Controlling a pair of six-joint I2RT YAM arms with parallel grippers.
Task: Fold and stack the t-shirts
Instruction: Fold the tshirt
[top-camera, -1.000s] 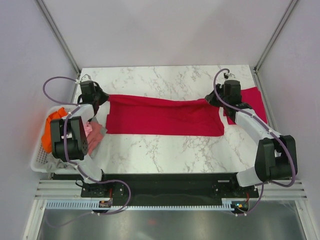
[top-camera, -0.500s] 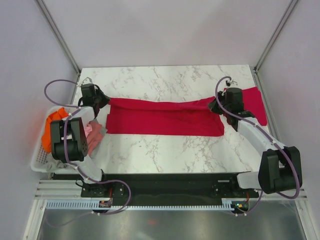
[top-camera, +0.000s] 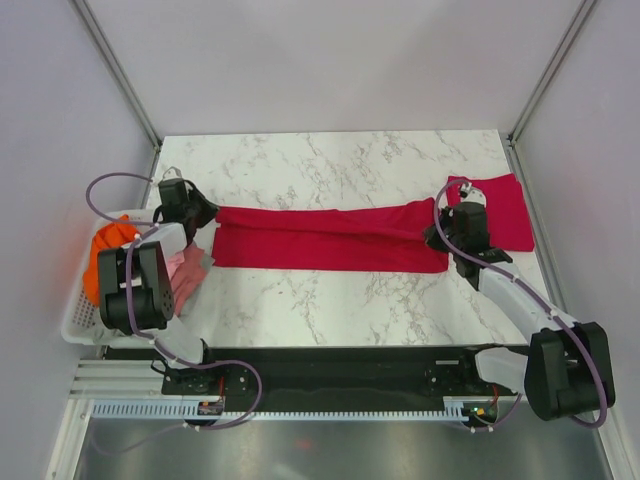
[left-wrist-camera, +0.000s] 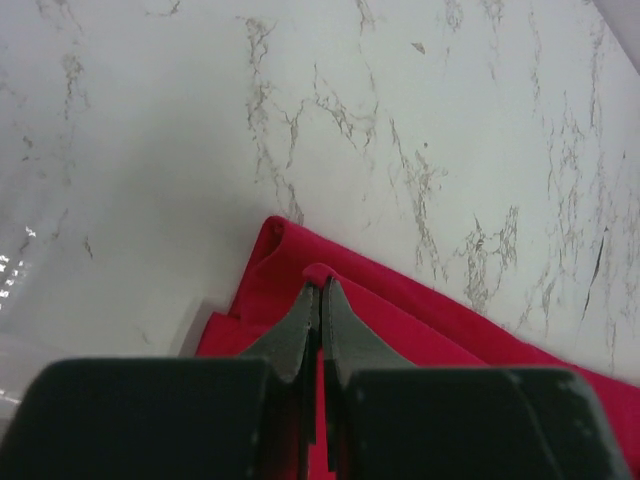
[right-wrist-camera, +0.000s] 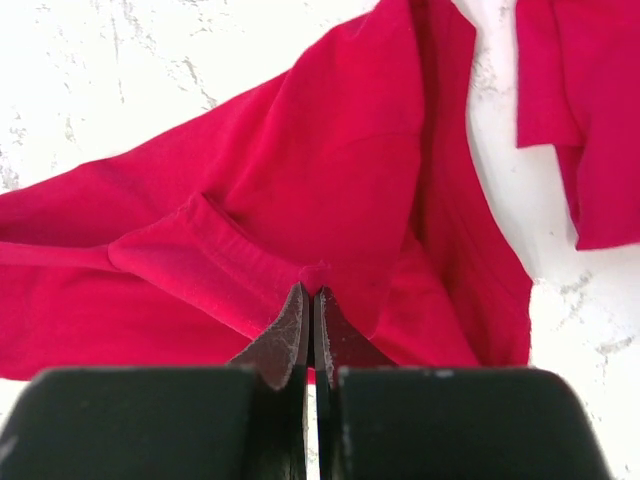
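A crimson t-shirt (top-camera: 330, 238) lies stretched in a long band across the marble table, its far edge folded toward the near one. My left gripper (top-camera: 203, 211) is shut on a pinch of the t-shirt (left-wrist-camera: 400, 320) at its left end, the fingertips (left-wrist-camera: 300, 310) closed on a fold of cloth. At the right end my right gripper (top-camera: 447, 215) is shut on the t-shirt (right-wrist-camera: 300, 180), a small tuck of fabric between the fingertips (right-wrist-camera: 335, 315). A second red t-shirt (top-camera: 505, 210) lies folded at the far right, partly behind the right arm, and shows in the right wrist view (right-wrist-camera: 590, 110).
A white basket (top-camera: 80, 320) at the table's left edge holds orange cloth (top-camera: 105, 255) and pink cloth (top-camera: 188, 275). Metal frame posts and grey walls enclose the table (top-camera: 330, 300). Both arm bases sit at the near edge.
Both grippers moved toward the near edge, carrying the shirt's far edge over the near part. The right arm uncovered more of the folded shirt at the far right.
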